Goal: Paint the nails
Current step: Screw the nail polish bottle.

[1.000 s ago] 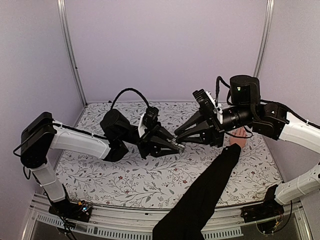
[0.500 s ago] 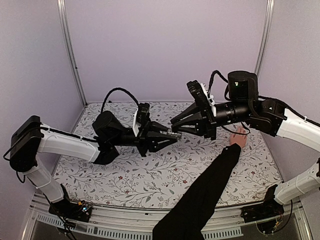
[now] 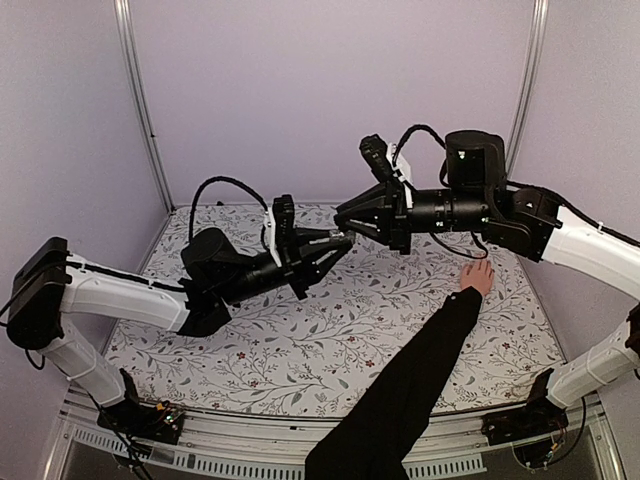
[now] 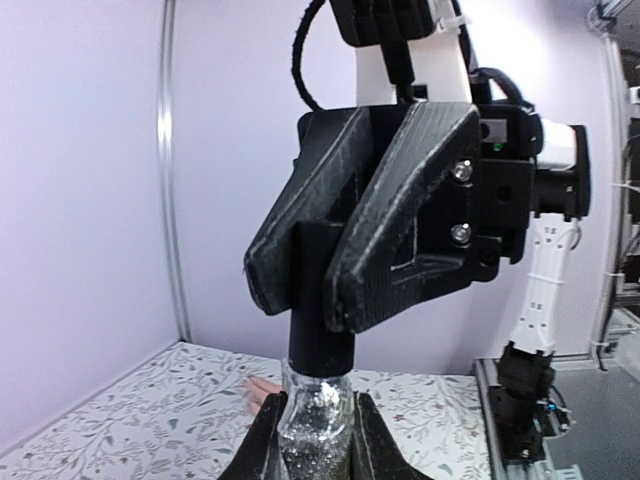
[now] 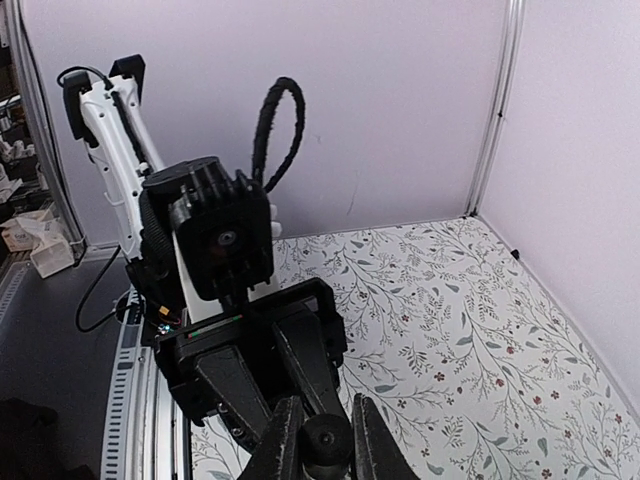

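Left fingers [image 4: 265,455] clamp bottle [image 4: 315,425]; right fingers [image 4: 400,230] pinch its cap [image 4: 318,345] just above, clear of counter [image 3: 300,340].

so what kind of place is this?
Probably a lab robot cell: plain lilac walls with aluminium frame posts, a floral-print table, left arm and right arm bolted at its near edge, jointly holding a small bottle.

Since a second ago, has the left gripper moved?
Yes. In the top view the left gripper, holding the bottle, moved up the picture: it was level with the person's hand, now sits above it, near the table's far edge.
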You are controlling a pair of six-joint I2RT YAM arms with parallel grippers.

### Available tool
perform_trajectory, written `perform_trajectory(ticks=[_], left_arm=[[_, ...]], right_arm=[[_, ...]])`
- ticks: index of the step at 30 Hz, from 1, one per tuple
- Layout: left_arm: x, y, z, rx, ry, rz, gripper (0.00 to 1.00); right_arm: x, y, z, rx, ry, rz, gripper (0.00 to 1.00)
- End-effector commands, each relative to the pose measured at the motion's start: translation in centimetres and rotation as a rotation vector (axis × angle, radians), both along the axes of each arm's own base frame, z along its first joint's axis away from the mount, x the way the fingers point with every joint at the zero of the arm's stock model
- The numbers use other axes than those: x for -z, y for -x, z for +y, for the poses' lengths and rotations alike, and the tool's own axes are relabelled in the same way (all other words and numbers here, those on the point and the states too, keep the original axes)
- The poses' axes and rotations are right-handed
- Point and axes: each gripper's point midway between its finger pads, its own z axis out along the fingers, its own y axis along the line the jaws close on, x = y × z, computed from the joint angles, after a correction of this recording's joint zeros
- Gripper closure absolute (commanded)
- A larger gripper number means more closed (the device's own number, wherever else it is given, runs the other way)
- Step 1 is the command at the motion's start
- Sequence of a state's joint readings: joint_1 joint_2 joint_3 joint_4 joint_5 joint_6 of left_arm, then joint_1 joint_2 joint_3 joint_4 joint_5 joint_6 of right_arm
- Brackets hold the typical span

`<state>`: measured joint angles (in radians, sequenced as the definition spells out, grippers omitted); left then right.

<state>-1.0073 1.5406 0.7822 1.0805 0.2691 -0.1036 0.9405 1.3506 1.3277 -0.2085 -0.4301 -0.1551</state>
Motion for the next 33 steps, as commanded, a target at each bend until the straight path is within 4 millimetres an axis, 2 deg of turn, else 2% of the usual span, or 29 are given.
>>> perform_trajectory(ticks=[1,12,16,19,22,25,31,33], left_arm=[[-3.7,-2.0,1.3,-0.245,0.092,-0.048,1.0],[-2.4,-4.6,0.2,-0.465,0.037,-0.029,1.0],[-1.9,-4.3,-0.8,-0.455,0.01,-0.04,1.0],[-1.7,-4.0,-0.8,-0.436,0.006,-0.028,1.0],[-1.5,-3.7,-0.7,-0.411,0.003,-0.016,1.0],[-1.3,-3.2,-1.1,-0.358,-0.011,-0.012,1.0],[-0.6,-2.8,-1.9,-0.312,-0.05,-0.011,1.0],[-0.5,-2.7,-2.0,-0.302,-0.051,-0.009,1.0]], right_arm=[[6.1,0.2,1.2,0.021,0.143,0.187,0.96],[7.5,-2.0,1.3,0.17,0.111,0.284,0.95],[7.1,-2.3,1.3,0.187,0.088,0.29,0.93],[6.5,-2.3,1.0,0.197,0.073,0.277,0.91],[5.9,-2.3,0.6,0.203,0.06,0.258,0.86],[5.2,-2.3,0.2,0.214,0.048,0.237,0.76],[4.4,-2.1,-0.6,0.226,0.021,0.208,0.71],[4.1,-1.8,-0.8,0.217,0.014,0.204,0.65]])
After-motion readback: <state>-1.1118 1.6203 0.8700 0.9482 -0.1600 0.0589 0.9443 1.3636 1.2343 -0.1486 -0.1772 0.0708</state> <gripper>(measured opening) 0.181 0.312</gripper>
